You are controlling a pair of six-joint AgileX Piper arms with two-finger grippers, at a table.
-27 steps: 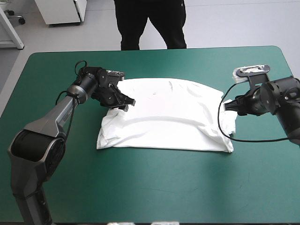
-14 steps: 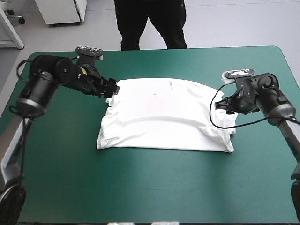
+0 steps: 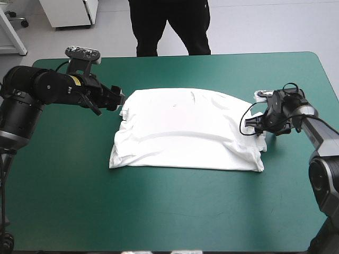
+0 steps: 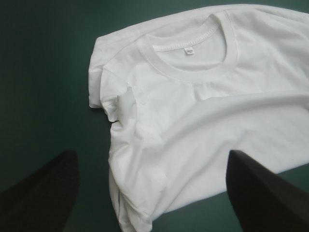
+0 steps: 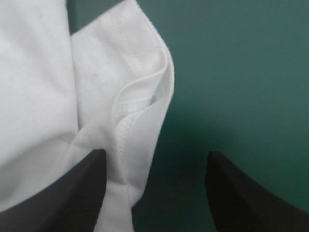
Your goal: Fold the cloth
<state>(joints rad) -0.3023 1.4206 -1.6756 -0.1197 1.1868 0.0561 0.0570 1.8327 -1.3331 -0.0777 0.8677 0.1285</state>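
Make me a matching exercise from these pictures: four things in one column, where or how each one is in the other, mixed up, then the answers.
1. white short-sleeved T-shirt
2. left gripper, black fin-shaped fingers
3. right gripper, black fin-shaped fingers
4. teal-green table cover

A. open, at the shirt's right end
B. bare along the near edge
C. lying mid-table, not gripped
D. open, at the shirt's far-left corner

Pairs: 1-C, 2-D, 3-A, 4-B

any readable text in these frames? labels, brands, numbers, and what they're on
Neck label inside the collar of the T-shirt, left wrist view: a small white tag with faint marks, too small to read.
Nothing else: no print on the T-shirt's visible cloth in any view, none on the cover.
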